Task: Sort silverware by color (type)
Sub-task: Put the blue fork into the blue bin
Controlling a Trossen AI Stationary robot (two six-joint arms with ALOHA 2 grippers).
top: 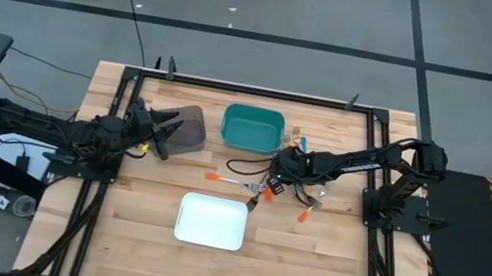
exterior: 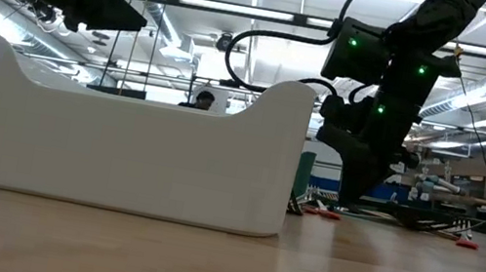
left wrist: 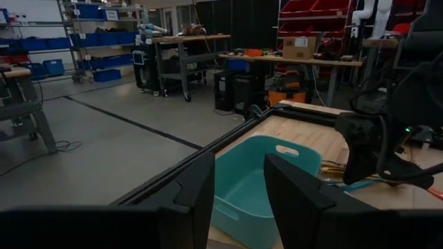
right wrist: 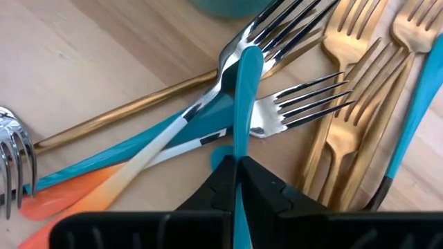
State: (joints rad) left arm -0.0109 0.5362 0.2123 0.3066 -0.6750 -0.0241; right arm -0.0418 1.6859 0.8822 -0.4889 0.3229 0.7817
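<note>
Grip: the right gripper (right wrist: pixel 237 181) is clenched on the thin edge of a teal handle (right wrist: pixel 242 90), which runs up between its fingers over the heap.
Pile, nearest: under that handle cross two forks with silver tines and handles (right wrist: pixel 208 114) fading from white into orange (right wrist: pixel 62 197), with a separate teal handle among them; another silver fork head (right wrist: pixel 14 149) shows at the side.
Pile, further: several gold forks (right wrist: pixel 346 117) lie side by side, one long gold handle slanting beneath the teal ones.
Where: on the bare wood just beside the teal bin (top: pixel 253 127), with orange-handled pieces (top: pixel 307 208) scattered near the white tray (top: pixel 211 221).
Progress: by my reading, barely begun; the colours lie mixed, and the teal bin and white tray show nothing inside from above.
Left: nearly every piece is yet to be sorted.
Far side: the left gripper (top: pixel 158 133) hangs over the grey bin (top: pixel 188 130), fingers apart and holding nothing.
</note>
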